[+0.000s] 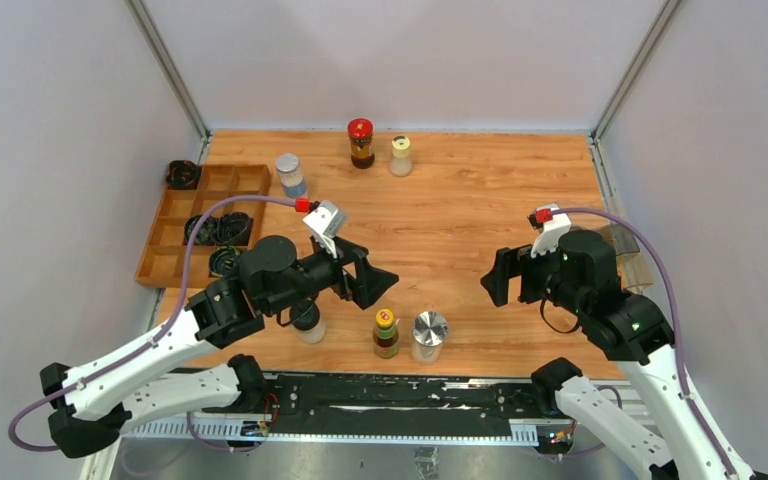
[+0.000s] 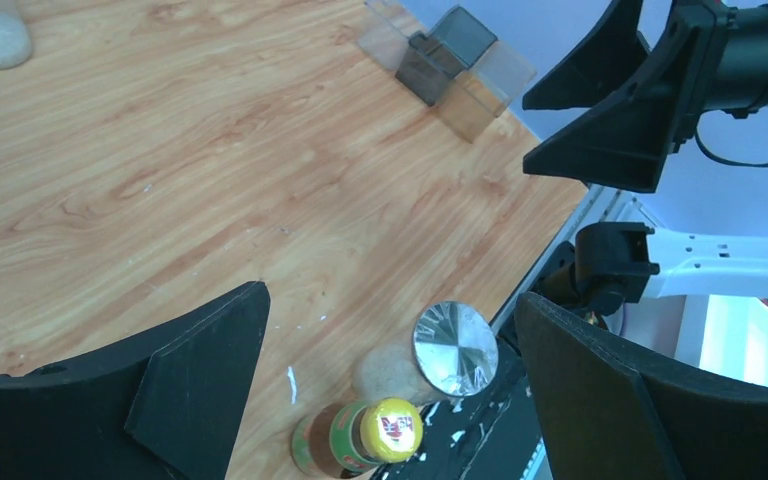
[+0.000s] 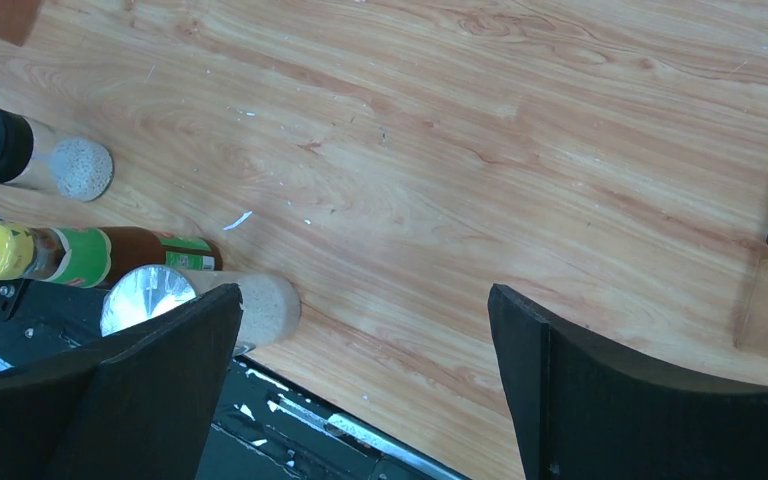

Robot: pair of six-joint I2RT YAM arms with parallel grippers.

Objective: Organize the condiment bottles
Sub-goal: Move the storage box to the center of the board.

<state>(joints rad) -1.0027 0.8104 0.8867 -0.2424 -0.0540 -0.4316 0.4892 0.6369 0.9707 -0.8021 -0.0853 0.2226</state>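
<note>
**Bottles.** Six stand upright on the surface, all outside the tray.
- Near row, left to right: black-capped jar (image 1: 307, 320), sauce bottle (image 1: 386, 333), silver-lidded jar (image 1: 428, 336). The last two stand just beside each other, and the black-capped jar stands a little apart under the left arm.
- Far group: blue-labelled jar (image 1: 290, 174) just beside the tray's far right corner. The red-lidded jar (image 1: 360, 142) is near the far edge, with the yellow-capped shaker (image 1: 400, 155) close on its right.

**Left fingers** (image 2: 195, 390). They are spread fully apart and hold nothing. They hover above the surface just beyond the near row. In the left wrist view the sauce bottle and the silver-lidded jar show in the gap between them, untouched.

**Right fingers** (image 3: 640, 400). They are spread fully apart and hold nothing. They hover right of the silver-lidded jar, well apart from it, and point toward the middle of the surface.

**Surroundings.** The wooden tray (image 1: 160, 265) lies along the left edge. Black coiled bundles (image 1: 218, 230) sit in its near right part, and one more bundle (image 1: 182, 174) lies in its far left corner. A clear box (image 2: 450, 60) stands at the right edge.
</note>
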